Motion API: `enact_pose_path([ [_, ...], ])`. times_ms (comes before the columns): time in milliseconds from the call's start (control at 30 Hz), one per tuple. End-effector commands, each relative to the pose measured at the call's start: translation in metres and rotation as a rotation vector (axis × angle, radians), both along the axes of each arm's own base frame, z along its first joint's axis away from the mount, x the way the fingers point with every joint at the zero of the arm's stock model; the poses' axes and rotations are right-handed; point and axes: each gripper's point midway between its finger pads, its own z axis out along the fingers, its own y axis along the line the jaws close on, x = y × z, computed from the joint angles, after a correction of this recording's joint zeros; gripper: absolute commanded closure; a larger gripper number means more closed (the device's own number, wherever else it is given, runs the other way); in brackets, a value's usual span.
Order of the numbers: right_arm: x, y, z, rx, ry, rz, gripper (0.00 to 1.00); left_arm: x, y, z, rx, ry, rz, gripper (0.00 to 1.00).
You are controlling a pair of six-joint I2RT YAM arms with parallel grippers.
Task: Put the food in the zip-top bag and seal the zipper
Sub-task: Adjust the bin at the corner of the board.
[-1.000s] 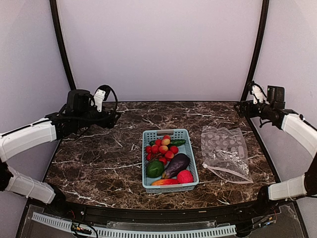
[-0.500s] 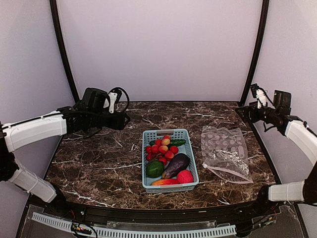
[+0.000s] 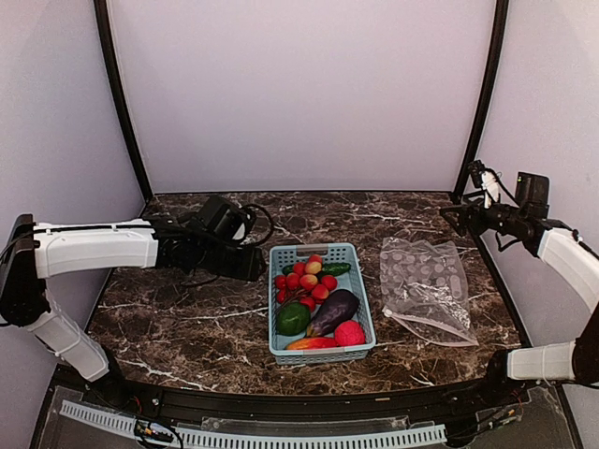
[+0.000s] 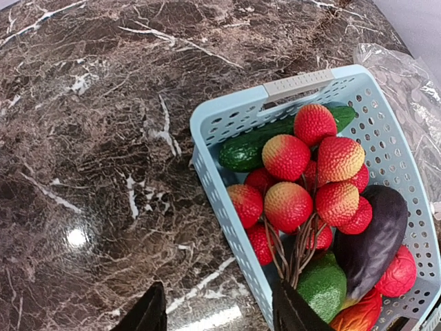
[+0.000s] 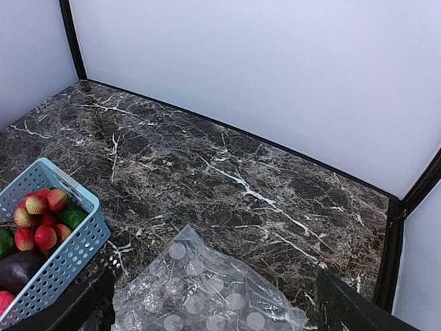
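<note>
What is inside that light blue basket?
Toy produce: a bunch of red and peach fruits, a cucumber, an avocado, an eggplant, a round red fruit and an orange-red pepper. The basket floor and anything under the pile are covered.

Dark brown marble-patterned table (image 3: 187, 309), veined in white. Carries a light blue slotted basket (image 3: 314, 251). Right of the basket, near but apart, a clear crinkled zip-top bag (image 3: 423, 281), lying flat with pale round spots.
</note>
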Motion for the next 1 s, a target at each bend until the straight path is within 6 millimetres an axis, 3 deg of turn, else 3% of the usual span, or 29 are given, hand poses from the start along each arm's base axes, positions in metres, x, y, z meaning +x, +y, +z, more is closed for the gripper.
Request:
enact_pose_path([
  [0,-0.003,0.003,-0.006,-0.001,0.007,0.033,0.02,-0.014,-0.013,0.000,-0.027,0.062,0.009,0.50],
  [233,-0.004,0.005,-0.008,-0.005,0.006,0.050,0.03,-0.032,-0.031,-0.022,0.003,0.128,-0.018,0.51],
  [400,-0.004,0.006,-0.009,-0.002,0.014,0.056,0.03,-0.037,-0.028,-0.038,0.060,0.167,0.021,0.56],
  [633,-0.005,0.007,-0.009,0.000,0.015,0.062,0.04,-0.036,-0.024,-0.046,0.069,0.175,0.061,0.72],
  [967,-0.005,0.006,-0.009,-0.006,0.008,0.062,0.04,-0.028,-0.032,-0.054,0.078,0.156,0.054,0.80],
])
